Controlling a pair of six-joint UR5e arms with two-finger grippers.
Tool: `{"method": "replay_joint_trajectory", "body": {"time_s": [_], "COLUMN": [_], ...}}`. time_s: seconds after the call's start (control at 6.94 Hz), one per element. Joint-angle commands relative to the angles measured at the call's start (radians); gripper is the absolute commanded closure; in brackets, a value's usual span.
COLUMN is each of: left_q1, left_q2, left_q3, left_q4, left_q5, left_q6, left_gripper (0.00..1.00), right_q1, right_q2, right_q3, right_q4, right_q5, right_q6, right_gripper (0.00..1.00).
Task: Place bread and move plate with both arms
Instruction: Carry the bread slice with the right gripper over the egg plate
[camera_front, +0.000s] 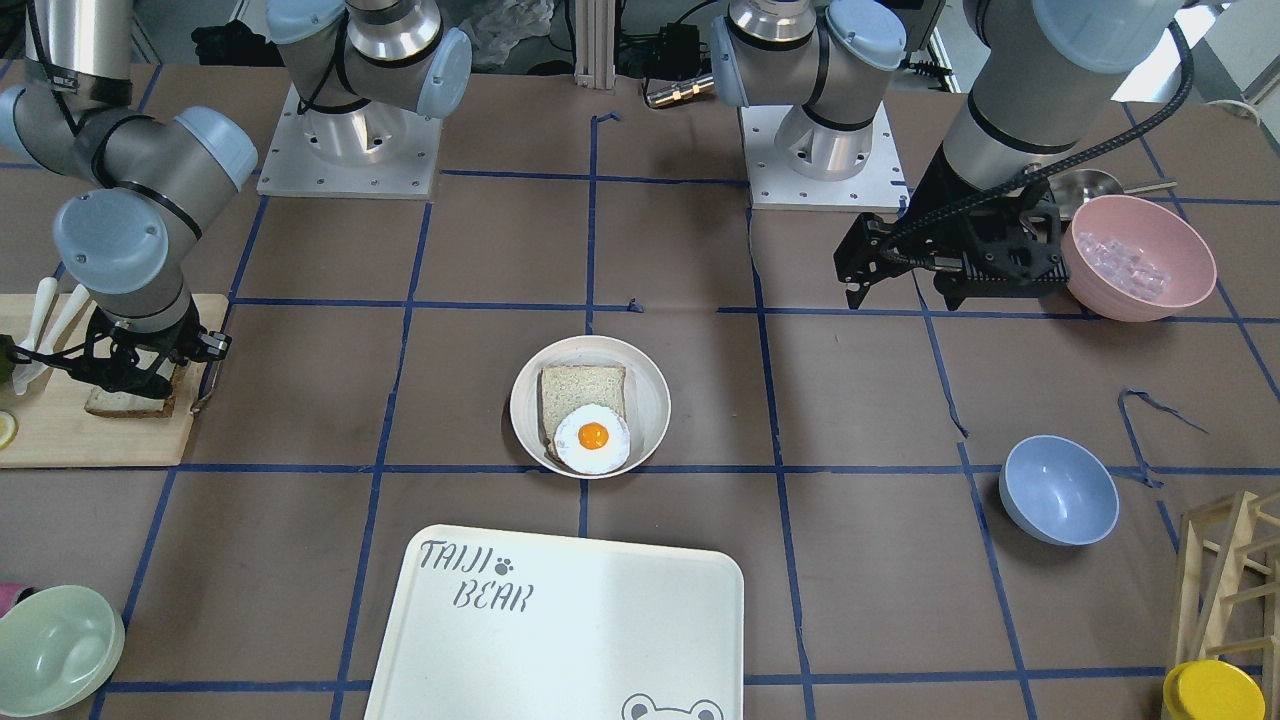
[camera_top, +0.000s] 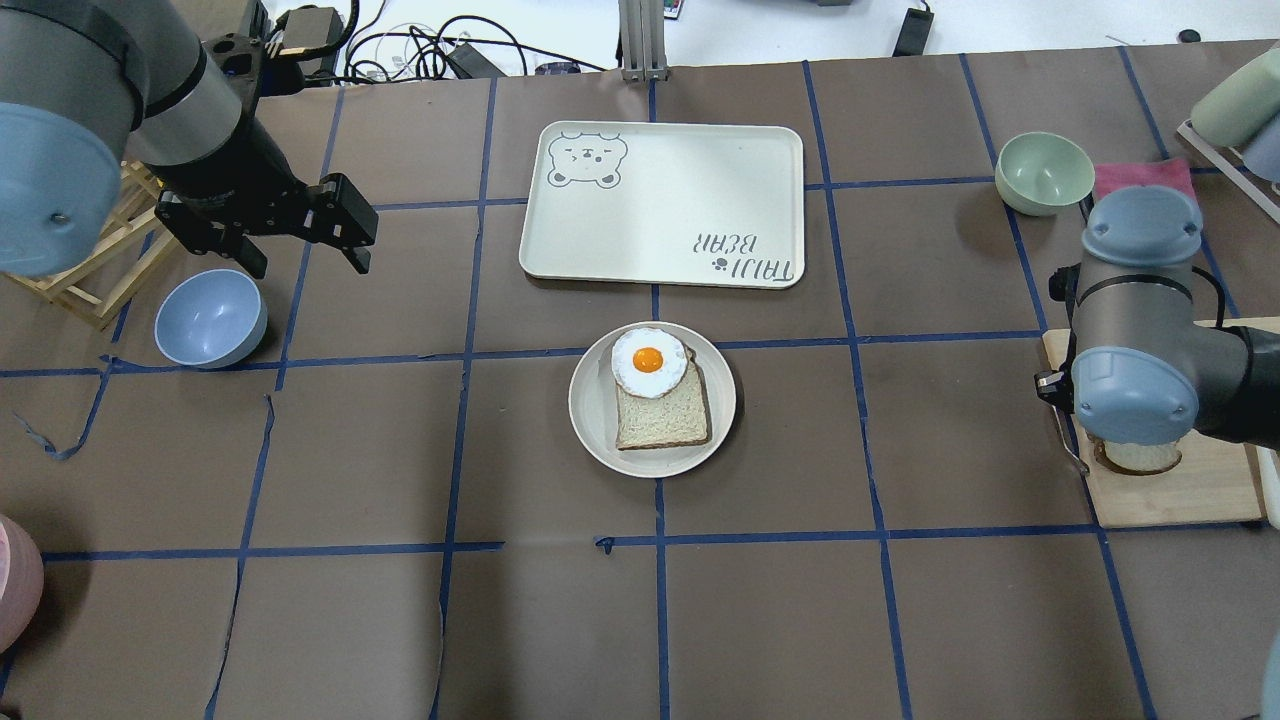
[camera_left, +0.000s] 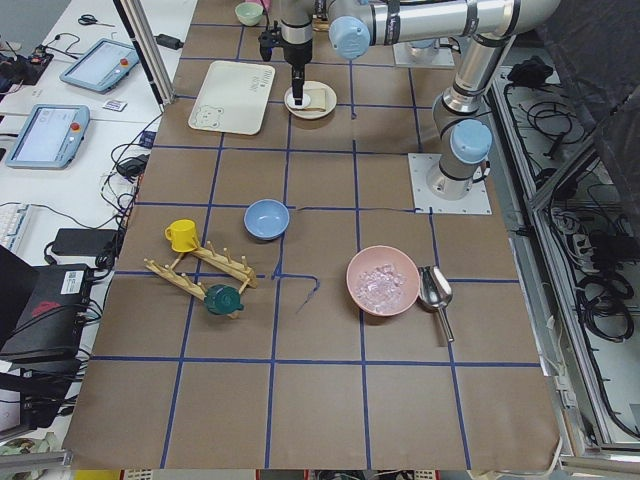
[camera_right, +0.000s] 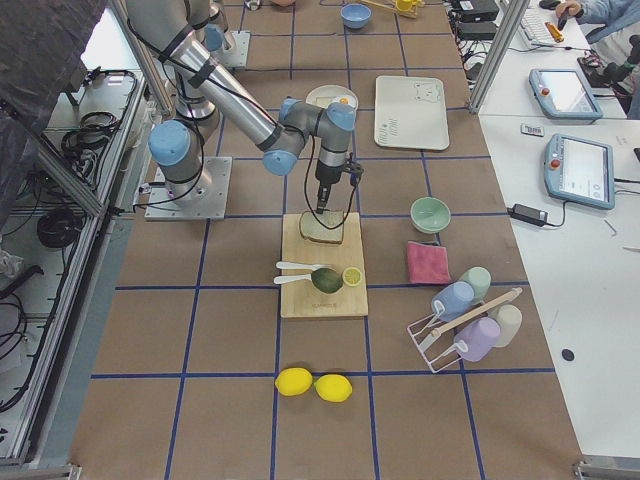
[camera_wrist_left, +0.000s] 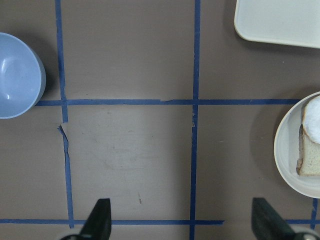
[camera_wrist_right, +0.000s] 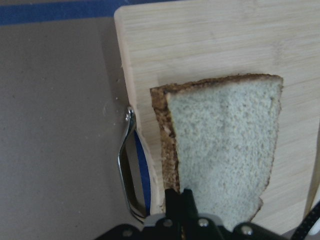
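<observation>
1. Upper left of overhead view: left gripper hangs over brown table. Jaws are wide apart, nothing between them.
2. Just below it, left side: blue bowl, apart from the gripper.
3. Top centre: cream tray lettered "TAIJI BEAR", w/ bear face in one corner.
4. Centre, near tray's lower edge but not touching: the plate. On it lies a squarish slice, w/ fried egg overlapping the slice's tray-side edge.
5. Upper right: pale green bowl, pink cloth just beside it.
6. Right edge, mid-height: right arm stands over wooden board and hides its own gripper in this view.
7. Right wrist view, bottom centre: right gripper has its jaws narrow, pinching the dark crust at one edge of the bread. The bread is on the board, near the board's left edge. A metal handle sits against that edge.
</observation>
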Motion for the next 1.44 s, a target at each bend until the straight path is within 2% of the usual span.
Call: {"method": "replay_joint_trajectory", "body": {"time_s": [0.0,0.14,0.29,0.43,0.72,0.86,1.01,1.15,1.3], "left_q1": [0.000,0.000,0.000,0.000,0.000,0.000,0.001,0.000,0.000], "left_q2": [0.000,0.000,0.000,0.000,0.000,0.000,0.000,0.000,0.000], "left_q3": [0.000,0.000,0.000,0.000,-0.002,-0.002,-0.002,-0.002,-0.002], "left_q4": [-0.002,-0.002,-0.002,-0.002,-0.003,-0.003,-0.003,-0.003,-0.003], "left_q5": [0.001,0.001,0.001,0.001,0.001,0.003,0.001,0.003,0.001], "left_q6": [0.002,0.000,0.000,0.000,0.002,0.002,0.002,0.002,0.002], "left_gripper": [0.00,0.00,0.00,0.00,0.00,0.00,0.00,0.00,0.00], "right_q1": [0.024,0.050,0.106,0.212,0.489,0.568,0.638,0.730,0.805], "right_q2": [-0.088,-0.108,-0.105,-0.073,0.014,0.044,0.058,0.085,0.142], "right_q3": [-0.053,-0.155,-0.308,-0.438,-0.554,-0.588,-0.593,-0.592,-0.589], "right_q4": [0.097,0.208,0.420,0.532,0.545,0.541,0.541,0.478,0.469], "right_q5": [0.037,0.042,0.073,0.109,0.131,0.204,0.218,0.228,0.226], "right_q6": [0.007,0.009,0.071,0.189,0.372,0.422,0.546,0.643,0.762], "right_gripper": [1.00,1.00,1.00,1.00,1.00,1.00,1.00,1.00,1.00]}}
